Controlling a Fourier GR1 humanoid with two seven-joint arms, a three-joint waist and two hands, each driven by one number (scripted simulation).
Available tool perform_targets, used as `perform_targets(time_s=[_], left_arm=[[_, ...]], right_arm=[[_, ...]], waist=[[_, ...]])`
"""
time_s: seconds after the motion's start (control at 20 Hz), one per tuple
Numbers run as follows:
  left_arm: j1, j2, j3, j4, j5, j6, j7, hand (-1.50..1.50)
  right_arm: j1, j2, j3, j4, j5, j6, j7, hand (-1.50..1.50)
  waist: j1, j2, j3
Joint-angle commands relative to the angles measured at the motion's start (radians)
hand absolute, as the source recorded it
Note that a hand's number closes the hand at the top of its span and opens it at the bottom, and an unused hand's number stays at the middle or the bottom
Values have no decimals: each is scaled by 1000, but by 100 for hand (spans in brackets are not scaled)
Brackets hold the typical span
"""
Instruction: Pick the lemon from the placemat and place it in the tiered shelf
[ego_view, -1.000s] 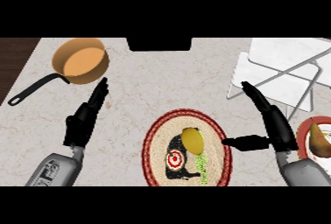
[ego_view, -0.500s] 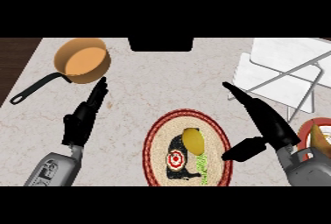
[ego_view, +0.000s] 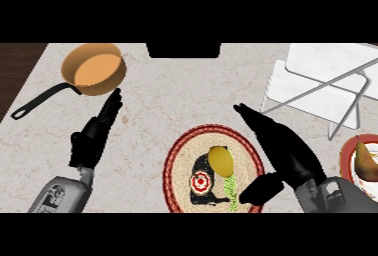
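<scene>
1. Lemon (ego_view: 221, 161) lies on the round placemat (ego_view: 176, 170), slightly above its middle. Not picked up.
2. Right robot hand (ego_view: 291, 152) sits just beside the lemon on its right. Fingers straight and together, pointing up the desk (ego_view: 162, 100); thumb splayed out low over the mat's lower right edge. No contact with the lemon that I can make out; holds nothing.
3. Left robot hand (ego_view: 92, 137) is at the left, below the pan (ego_view: 92, 70), fingers straight and together, resting, empty.
4. Tiered shelf (ego_view: 325, 65) stands at the far right corner, well apart from the mat. No lemon on it.
5. Judgement: early approach stage. Nothing is done yet. What is left is closing on the lemon, lifting it, carrying it up and to the right, and setting it on the shelf.
</scene>
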Motion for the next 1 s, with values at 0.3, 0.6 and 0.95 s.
perform_targets(time_s=[0.3, 0.6, 0.95], left_arm=[[81, -6, 69, 28, -18, -93, -97, 0], [2, -90, 62, 0, -92, -54, 23, 0], [31, -90, 95, -59, -106, -90, 56, 0]], right_arm=[[101, 118, -15, -84, 188, 92, 47, -150], [128, 242, -41, -93, 286, 146, 89, -150], [131, 333, -66, -23, 347, 210, 60, -150]], waist=[[-1, 2, 1], [-3, 2, 1], [0, 1, 1]])
